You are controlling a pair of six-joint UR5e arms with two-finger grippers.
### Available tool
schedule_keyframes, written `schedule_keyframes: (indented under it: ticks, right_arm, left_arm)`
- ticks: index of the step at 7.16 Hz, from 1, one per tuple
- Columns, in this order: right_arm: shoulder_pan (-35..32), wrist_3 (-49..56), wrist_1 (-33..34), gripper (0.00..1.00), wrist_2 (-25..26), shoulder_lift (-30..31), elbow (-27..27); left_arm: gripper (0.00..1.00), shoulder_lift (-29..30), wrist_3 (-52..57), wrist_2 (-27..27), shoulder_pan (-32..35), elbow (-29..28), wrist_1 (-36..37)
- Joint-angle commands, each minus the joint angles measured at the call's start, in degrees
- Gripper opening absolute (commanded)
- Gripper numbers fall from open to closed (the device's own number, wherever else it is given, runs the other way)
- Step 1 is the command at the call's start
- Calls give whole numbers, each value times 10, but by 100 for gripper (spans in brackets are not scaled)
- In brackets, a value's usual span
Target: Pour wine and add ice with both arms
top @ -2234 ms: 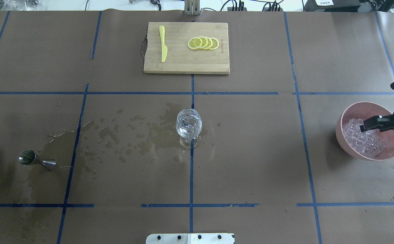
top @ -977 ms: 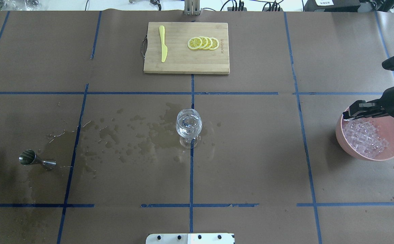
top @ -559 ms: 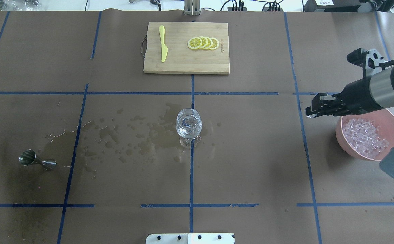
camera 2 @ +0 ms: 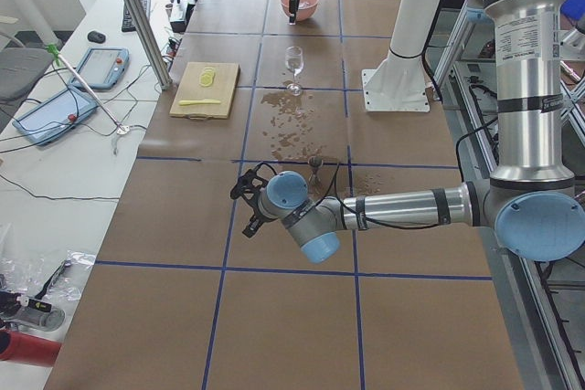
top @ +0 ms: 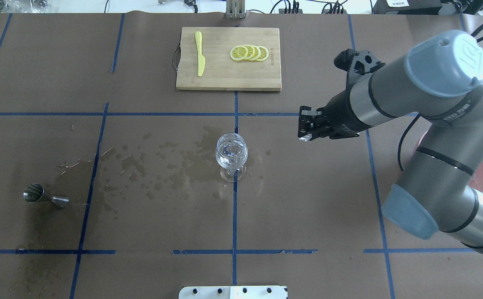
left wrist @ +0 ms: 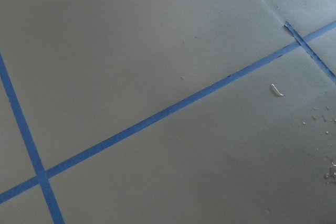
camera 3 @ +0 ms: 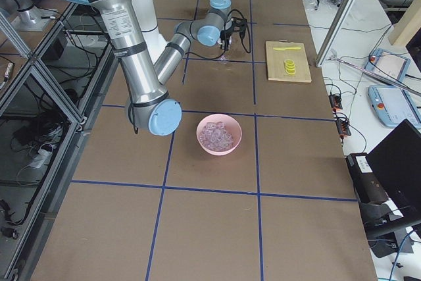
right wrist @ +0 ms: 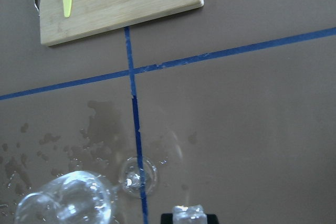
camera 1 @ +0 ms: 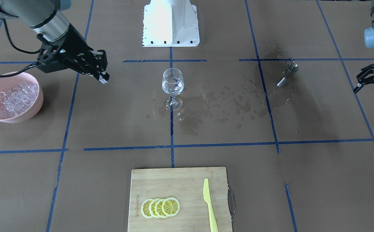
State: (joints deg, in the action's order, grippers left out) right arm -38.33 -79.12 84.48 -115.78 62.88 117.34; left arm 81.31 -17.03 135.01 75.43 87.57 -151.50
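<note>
Robotics lab: robot arms [top: 391, 95] on a white base [camera 1: 171, 22], table [top: 308, 207] papered brown and gridded with blue tape [top: 234, 216], aluminium post [camera 2: 137, 15], teach pendant [camera 2: 99, 68], cables [top: 290, 7] alongside.

brown table [top: 308, 207] with blue tape grid [top: 234, 216], white side bench [camera 2: 73, 226]

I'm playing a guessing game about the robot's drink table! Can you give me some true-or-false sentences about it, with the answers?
The right gripper holds an ice cube. True.
The wine glass has tipped over. False: it stands upright.
The yellow knife lies on the cutting board. True.
The lemon slices are in the pink bowl. False: they lie on the board; the bowl holds ice.
</note>
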Motion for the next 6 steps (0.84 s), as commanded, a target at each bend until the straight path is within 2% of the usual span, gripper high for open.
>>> schedule_keyframes:
  ticks: [1, 2, 6]
  right_arm:
    - [49, -47, 35, 0, 57, -84, -22]
    - [54, -76, 37, 0, 61, -120, -50]
    - [67, -82, 36, 0, 78, -157, -93]
  left_arm:
    - [100, -60, -70, -40, 40, 56, 4]
    - [100, -58, -82, -45, 40, 56, 3]
    - [100, -66, -87, -44, 42, 70, -1]
